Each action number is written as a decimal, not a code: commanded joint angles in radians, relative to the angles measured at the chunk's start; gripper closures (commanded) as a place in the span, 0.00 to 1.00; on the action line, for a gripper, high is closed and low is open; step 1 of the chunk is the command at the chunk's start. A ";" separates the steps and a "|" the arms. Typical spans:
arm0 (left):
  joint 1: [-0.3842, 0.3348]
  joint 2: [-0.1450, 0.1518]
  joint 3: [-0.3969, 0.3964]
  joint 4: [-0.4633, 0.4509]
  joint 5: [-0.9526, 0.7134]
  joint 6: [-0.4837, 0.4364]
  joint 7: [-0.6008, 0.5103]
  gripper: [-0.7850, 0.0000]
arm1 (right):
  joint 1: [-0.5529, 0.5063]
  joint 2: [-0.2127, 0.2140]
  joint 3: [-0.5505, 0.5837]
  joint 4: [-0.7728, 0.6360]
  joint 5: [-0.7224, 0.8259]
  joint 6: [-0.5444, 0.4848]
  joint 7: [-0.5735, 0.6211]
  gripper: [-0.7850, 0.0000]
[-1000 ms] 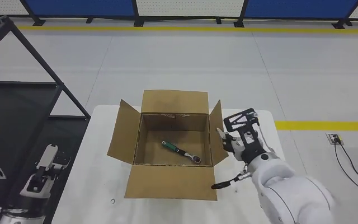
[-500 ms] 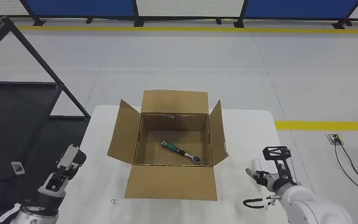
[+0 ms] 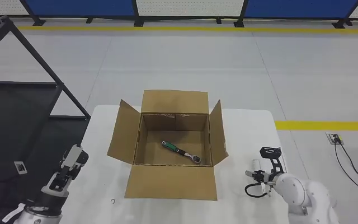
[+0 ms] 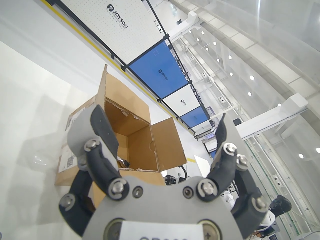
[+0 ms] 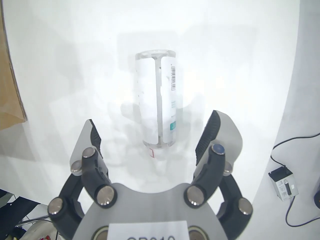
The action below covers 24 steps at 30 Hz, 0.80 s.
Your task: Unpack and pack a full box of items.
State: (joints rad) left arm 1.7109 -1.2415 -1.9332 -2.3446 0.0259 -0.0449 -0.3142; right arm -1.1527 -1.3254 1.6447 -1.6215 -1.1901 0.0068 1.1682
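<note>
The right gripper [image 5: 153,123] has its fingers [image 5: 208,136] spread wide and empty, and the clear bottle [image 5: 156,96] lies on its side on the table [image 5: 225,38], between and just beyond the tips. It looks light, stiff, slick and apt to roll, so a squeeze across its labelled middle seems best. A second ago this gripper was beside the box [image 3: 173,182] flap; now it sits low, well apart from it.

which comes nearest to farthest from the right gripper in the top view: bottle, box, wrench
1. Clear bottle, lying on the table just ahead of the right gripper.
2. Cardboard box, its right flap, farther to the left.
3. Ratchet wrench, on the box floor.
</note>
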 commanded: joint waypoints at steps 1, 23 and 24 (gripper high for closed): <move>0.002 0.000 0.002 -0.001 0.003 0.003 0.005 0.00 | 0.025 0.002 -0.010 0.032 -0.006 -0.002 0.008 0.18; -0.003 0.000 -0.020 0.016 -0.026 0.004 0.030 0.00 | 0.000 0.020 -0.018 -0.229 -0.003 0.064 -0.083 1.00; -0.004 0.000 -0.023 0.018 -0.029 0.003 0.032 0.00 | -0.004 0.019 -0.034 -0.282 -0.010 0.064 -0.091 1.00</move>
State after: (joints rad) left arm 1.7085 -1.2418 -1.9531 -2.3292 0.0010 -0.0416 -0.2840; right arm -1.1525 -1.3055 1.6279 -1.8329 -1.1894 0.0653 1.0853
